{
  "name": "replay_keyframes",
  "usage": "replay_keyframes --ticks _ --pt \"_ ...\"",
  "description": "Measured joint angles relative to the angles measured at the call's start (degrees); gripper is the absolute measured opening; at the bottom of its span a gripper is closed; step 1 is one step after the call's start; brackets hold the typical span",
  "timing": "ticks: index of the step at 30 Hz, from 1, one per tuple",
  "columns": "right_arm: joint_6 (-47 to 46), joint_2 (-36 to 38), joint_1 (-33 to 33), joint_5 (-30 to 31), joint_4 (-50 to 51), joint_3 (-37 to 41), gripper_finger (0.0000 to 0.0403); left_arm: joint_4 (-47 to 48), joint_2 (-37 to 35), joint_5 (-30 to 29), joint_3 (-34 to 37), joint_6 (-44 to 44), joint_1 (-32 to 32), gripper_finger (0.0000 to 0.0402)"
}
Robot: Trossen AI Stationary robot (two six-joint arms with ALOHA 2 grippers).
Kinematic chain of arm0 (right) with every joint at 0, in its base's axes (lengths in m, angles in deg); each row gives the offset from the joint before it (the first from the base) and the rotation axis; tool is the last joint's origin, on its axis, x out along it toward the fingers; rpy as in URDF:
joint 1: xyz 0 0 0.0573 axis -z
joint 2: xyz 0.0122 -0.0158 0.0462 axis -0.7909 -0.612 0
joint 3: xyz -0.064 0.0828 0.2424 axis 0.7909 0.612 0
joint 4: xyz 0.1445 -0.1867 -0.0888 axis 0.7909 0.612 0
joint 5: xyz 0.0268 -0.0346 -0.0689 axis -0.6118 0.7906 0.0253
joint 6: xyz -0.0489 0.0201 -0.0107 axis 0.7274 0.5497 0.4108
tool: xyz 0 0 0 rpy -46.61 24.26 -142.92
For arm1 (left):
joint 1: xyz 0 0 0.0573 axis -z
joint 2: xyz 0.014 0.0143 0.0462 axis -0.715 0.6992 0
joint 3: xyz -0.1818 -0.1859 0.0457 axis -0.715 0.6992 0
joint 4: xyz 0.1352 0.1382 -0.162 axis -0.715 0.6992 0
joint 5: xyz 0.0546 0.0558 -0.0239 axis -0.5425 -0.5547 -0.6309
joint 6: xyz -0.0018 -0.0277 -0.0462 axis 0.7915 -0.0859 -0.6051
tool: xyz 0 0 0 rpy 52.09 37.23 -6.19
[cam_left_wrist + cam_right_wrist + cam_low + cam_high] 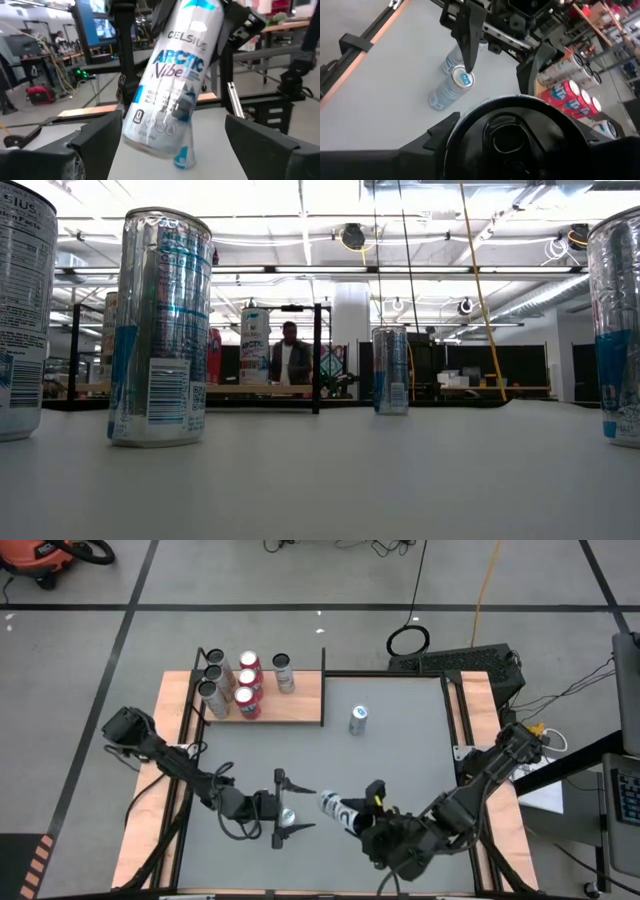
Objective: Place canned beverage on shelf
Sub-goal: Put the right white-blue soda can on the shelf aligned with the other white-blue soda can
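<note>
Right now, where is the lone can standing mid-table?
High view: the lone can stands upright on the grey tabletop, just right of the shelf.

Grey table [400, 755] mid-frame, wooden shelf [300, 700] at its upper left carrying seven upright cans [240, 683], lone can [359, 719] standing right of it

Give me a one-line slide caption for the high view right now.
Right tool holds a tilted can toward the open left tool; seven cans wait on the shelf, one stands alone.
</note>
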Motion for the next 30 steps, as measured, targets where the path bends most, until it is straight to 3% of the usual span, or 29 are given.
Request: replay_keyframes --ticks 6,9,23,30 --pt "1.8 0.0 2.9 -2.0 -0.3 0.0 0.0212 -7.1 4.1 -0.8 0.0 3.7 -0.7 0.0355" --pt "1.8 0.0 4.3 -5.4 -0.9 0.0 0.0212 -8.0 4.7 -4.1 0.0 5.1 -0.9 0.0355" --pt "5.7 0.0 7.5 -8.7 -6.3 0.1 0.0212 -0.1 4.8 -2.6 -0.1 1.4 -4.0 0.0353" --pt "7.3 0.0 8.0 -9.1 -7.7 0.1 0.0212 -0.3 4.8 -3.0 -0.1 1.4 -4.7 0.0319"
